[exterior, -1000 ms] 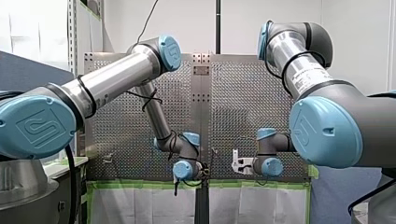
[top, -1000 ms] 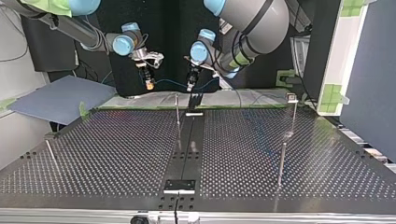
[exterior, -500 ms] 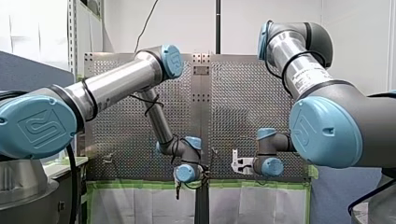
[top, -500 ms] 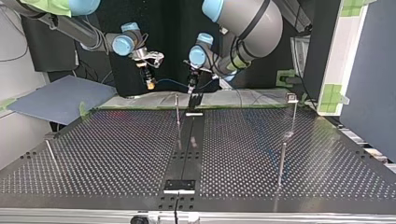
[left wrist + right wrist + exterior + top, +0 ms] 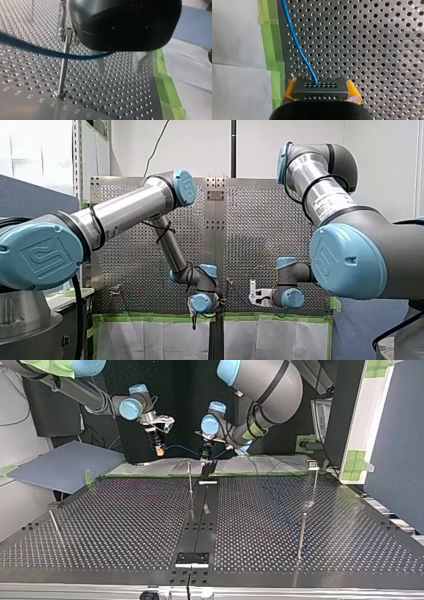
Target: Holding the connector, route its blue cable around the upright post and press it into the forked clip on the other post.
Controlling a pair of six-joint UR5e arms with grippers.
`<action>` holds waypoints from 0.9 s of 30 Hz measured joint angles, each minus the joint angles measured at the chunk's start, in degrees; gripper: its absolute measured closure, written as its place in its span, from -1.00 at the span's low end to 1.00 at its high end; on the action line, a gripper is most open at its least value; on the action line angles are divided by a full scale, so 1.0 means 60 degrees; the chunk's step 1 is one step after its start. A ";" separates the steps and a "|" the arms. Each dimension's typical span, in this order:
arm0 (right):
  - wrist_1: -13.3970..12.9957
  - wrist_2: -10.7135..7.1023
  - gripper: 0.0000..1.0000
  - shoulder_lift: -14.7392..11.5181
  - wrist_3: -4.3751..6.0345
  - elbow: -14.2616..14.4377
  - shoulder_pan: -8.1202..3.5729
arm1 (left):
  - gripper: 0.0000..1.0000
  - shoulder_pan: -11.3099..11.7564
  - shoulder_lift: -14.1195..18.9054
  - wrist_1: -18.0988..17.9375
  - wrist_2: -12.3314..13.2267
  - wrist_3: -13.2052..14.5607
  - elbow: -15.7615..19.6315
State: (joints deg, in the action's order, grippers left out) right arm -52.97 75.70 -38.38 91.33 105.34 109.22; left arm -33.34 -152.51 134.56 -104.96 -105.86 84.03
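Vs 1 s ago: the left arm has swung in. In front view its elbow and wrist sit nearer the table's centre strip. In top view the left gripper (image 5: 205, 455) has come lower and is now near the top of the upright post (image 5: 190, 480). The right gripper (image 5: 159, 450) hasn't shifted, same pose and height. The blue cable (image 5: 180, 450) is still strung btw the two grippers w/ a slight sag.

Right gripper: its yellow pads (image 5: 290, 88) pinch the black connector (image 5: 320, 90) from both sides. The connector sits square btw the fingers, its holed face pointing ahead. The cable leaves the middle of that face and runs ahead of the gripper in a gentle curve over the perforated table (image 5: 374, 50), close to the green tape (image 5: 270, 50) at the table's edge.

Left gripper: the left wrist view shows two pale fingers (image 5: 100, 65) spread, w/ a clear gap btw the tips. The cable comes in from the side and crosses in front of the post, which stands beside and a bit ahead of the fingers. It then passes the nearer finger up by its root and goes out of sight under the gripper body. Can't tell whether the cable touches the post or the finger. The post carries a small screwed fitting just above where the cable crosses it.
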 joint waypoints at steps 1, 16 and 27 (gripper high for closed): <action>0.0007 0.0004 1.00 -0.0001 0.0000 0.0000 -0.0006 | 0.77 0.0006 -0.0001 0.0001 -0.0001 -0.0027 0.0000; 0.0048 0.0185 1.00 -0.0026 0.0252 -0.0002 -0.0196 | 1.00 -0.0003 0.0011 0.0057 -0.0570 -0.0201 0.0007; 0.0001 0.0230 1.00 -0.0028 0.0521 -0.0001 -0.0438 | 1.00 -0.0432 0.0067 -0.0120 -0.1414 0.0008 0.0168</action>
State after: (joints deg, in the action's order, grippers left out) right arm -52.96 77.08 -38.55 94.46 105.33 106.59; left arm -35.93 -152.11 133.84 -113.44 -105.81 85.03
